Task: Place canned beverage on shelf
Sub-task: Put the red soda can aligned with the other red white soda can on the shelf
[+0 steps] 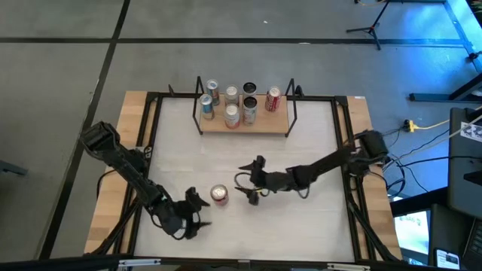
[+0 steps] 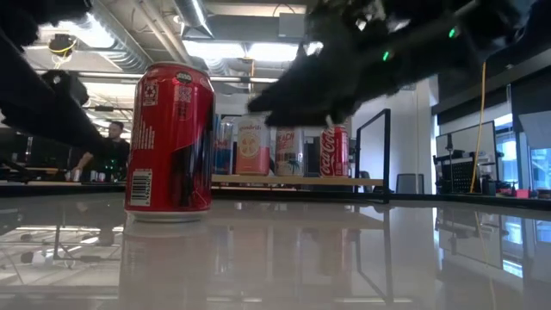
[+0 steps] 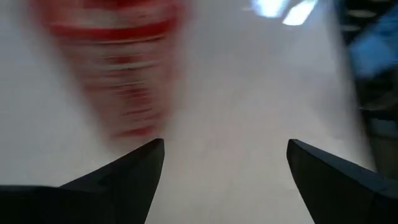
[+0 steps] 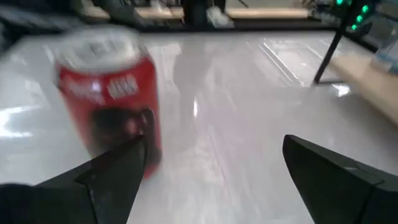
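Shelf (image 1: 245,125) holds several cans; red can (image 1: 219,195) stands on table (image 1: 316,218).

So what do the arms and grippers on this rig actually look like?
Both arms are dark, jointed and slim. The left gripper and right gripper each end in two black, wedge-shaped fingers. Black cable loops along the right arm, which also shows small green lights.

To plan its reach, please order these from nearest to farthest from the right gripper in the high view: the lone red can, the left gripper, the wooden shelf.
1. Lone red aluminium can, just beside the open right gripper.
2. Left gripper, beyond that can, near the table's front.
3. Low light-wood shelf, at the back, holding other cans.
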Controlling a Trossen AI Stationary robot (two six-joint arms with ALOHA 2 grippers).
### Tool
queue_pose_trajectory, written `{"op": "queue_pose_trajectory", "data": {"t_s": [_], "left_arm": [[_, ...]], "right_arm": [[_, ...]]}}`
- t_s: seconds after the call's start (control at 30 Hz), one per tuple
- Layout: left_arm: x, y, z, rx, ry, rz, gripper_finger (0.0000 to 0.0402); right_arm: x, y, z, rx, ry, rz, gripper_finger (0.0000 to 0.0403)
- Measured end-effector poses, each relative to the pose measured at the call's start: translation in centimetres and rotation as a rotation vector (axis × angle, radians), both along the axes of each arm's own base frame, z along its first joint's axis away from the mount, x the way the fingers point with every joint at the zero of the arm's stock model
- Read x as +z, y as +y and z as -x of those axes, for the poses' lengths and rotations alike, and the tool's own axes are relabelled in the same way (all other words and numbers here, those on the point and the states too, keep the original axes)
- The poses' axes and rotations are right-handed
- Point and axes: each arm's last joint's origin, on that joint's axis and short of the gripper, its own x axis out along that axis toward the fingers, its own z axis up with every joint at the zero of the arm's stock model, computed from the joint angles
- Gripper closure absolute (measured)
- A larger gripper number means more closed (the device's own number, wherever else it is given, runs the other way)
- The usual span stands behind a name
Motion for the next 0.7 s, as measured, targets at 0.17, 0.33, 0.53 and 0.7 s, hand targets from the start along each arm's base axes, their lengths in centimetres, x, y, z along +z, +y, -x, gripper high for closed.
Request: {"op": "queue_pose_trajectory", "data": {"t_s": [0.17, 0.33, 0.53, 0.7], "left_arm": [[0.1, -1.2, -0.9, -0.175, -0.096, 0.037, 0.0072], [-1.2, -1.1, -1.8, -0.192, -0.109, -0.033, 0.0072], [-1.7, -0.5, -2.3, -0.191, -0.085, -0.084, 0.0072], [-2.4, -0.1, -1.7, -0.184, 0.006, -0.123, 0.0072]], "right_arm": [[-2.0, 0.6, -1.9, -0.029, 0.040, 0.030, 0.0033], [-1.9, 1.0, -3.9, -0.081, 0.010, 0.073, 0.0033], [-1.3, 1.0, -5.6, -0.084, -0.010, 0.085, 0.0033], [-1.4, 1.2, -5.6, -0.058, 0.013, 0.090, 0.0033]]}}
